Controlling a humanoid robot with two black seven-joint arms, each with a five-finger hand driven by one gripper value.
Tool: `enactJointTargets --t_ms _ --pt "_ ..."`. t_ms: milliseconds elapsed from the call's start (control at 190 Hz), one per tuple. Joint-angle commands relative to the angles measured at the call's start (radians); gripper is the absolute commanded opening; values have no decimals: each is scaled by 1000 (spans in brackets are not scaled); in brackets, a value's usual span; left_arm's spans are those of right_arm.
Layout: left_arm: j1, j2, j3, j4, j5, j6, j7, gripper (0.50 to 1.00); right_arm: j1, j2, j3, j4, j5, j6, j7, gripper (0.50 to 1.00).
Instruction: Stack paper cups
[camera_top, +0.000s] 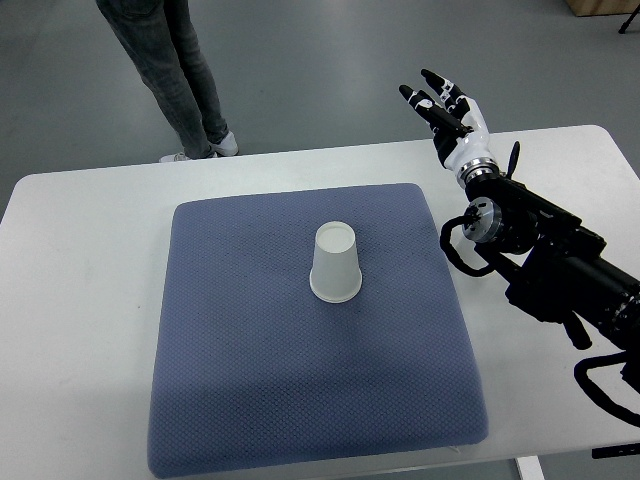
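One paper cup (335, 263) in view, upside down (wide rim on the bottom, closed base facing up), sitting near the middle of the blue pad (230, 380), a little toward the far side. Looks like a single cup from this angle; can't tell whether another one is nested under it.

The pad is a square, textured cushion lying flat on the white surface (70, 300) and covering most of its centre. Bare white shows on all sides of it.

Right hand (445, 110) is at the far right corner of the pad, raised past the far edge of the surface so that the grey floor (330, 70) is behind the fingertips. Its fingers (418, 98) are spread apart and extended, pointing up and left in the picture, holding nothing. White palm shell, black fingers. It's well apart from the cup, with no contact. The black right arm (560, 265) comes in from the right edge and runs diagonally over the right side of the surface, with cable loops hanging off it.

Left arm doesn't show anywhere in the frame.

A person's legs (185, 75) (grey jeans, light shoes) stand on the floor beyond the far edge of the surface, upper left of the picture.
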Motion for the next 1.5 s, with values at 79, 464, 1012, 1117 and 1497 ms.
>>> enactJointTargets --t_ms 79,464,1012,1117,1497 --pt "0 0 0 3 -6 1 0 1000 -1 0 -1 1 1 0 0 913" --pt "0 0 5 16 -6 2 0 1000 2 -3 -3 -1 -1 0 0 913" --pt "0 0 8 15 -6 2 0 1000 4 -18 -1 -10 -1 -2 -2 913" --pt "-2 0 8 15 -6 2 0 1000 5 -18 2 -10 -1 -2 -2 913" --pt "0 0 8 15 -6 2 0 1000 24 -25 3 4 2 -14 -6 913"
